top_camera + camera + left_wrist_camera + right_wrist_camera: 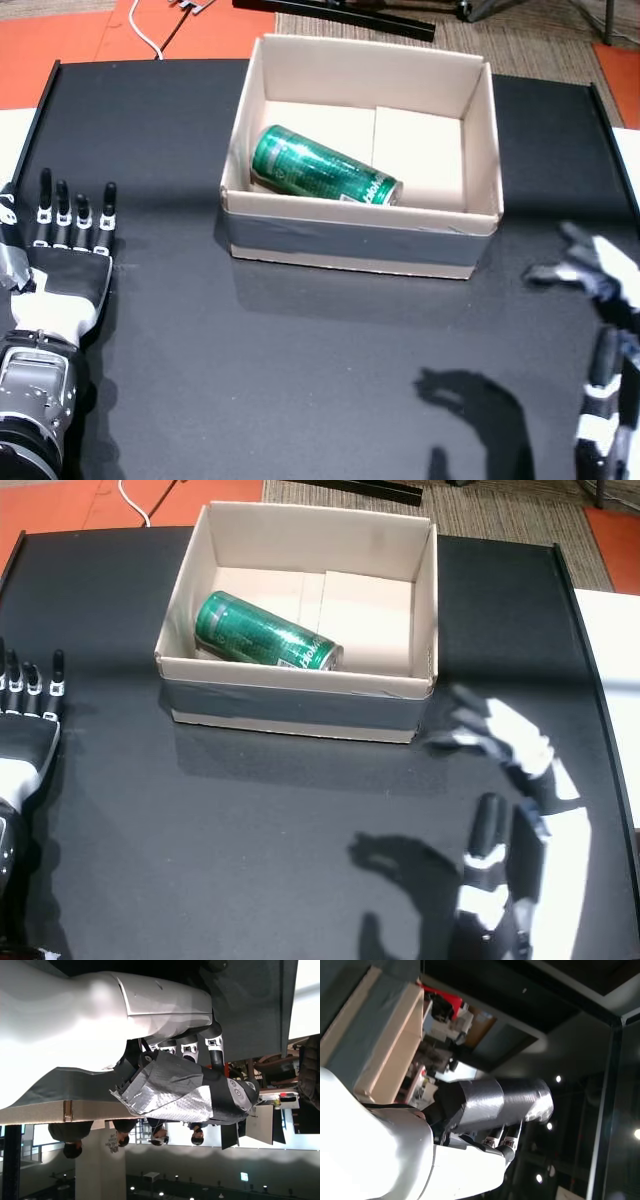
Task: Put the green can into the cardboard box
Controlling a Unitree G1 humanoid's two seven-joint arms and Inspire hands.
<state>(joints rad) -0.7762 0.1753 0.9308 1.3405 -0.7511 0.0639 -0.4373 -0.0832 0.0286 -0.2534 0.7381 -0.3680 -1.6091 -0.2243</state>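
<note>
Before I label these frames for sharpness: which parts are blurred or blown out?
In both head views the right hand is motion-blurred, its forearm overexposed; the green can and cardboard box are sharp. In the left wrist view the forearm shell glares white.

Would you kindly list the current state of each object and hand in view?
Green metal can: lying on its side inside the box.
Open-topped cardboard box: upright on the black table.
Left hand: open, flat, fingers extended.
Right hand: open, raised, holding nothing.
</note>
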